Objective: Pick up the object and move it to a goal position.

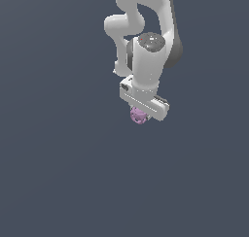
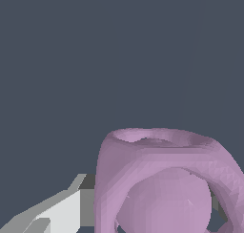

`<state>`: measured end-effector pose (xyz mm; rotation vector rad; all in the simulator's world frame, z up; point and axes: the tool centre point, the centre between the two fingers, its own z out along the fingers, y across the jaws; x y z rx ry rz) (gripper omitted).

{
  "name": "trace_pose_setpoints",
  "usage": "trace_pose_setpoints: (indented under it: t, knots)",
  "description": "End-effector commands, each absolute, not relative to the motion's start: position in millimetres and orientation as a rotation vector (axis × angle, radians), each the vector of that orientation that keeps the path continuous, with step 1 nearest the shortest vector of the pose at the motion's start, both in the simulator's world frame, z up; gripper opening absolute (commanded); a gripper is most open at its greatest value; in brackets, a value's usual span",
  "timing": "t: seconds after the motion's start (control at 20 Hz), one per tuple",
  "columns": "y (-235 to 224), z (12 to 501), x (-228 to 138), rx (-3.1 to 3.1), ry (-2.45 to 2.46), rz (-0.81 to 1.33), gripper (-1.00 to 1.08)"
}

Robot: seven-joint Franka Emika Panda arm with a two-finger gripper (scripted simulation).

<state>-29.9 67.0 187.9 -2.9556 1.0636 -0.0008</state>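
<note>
The pink lump (image 1: 138,116) is sitting directly beneath the white gripper (image 1: 142,110), touching both fingers (image 2: 71,208). The gripper is appearing closed on the lump, over the grey surface (image 1: 58,173).

The lump (image 1: 138,116) looked matt and faceted, like pale purple plastic; the gripper (image 1: 144,103) was smooth white plastic with a soft sheen; the ground (image 1: 53,173) was flat, matt grey.
</note>
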Motion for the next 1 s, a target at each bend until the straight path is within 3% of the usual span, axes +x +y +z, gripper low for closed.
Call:
trace_pose_setpoints:
  t: [0.0, 0.95]
  knots:
    - [82.6, 214.8, -39.3, -2.956, 1.065, -0.002, -1.00]
    - [199.5, 411.3, -99.7, -2.957, 1.065, -0.003, -1.00]
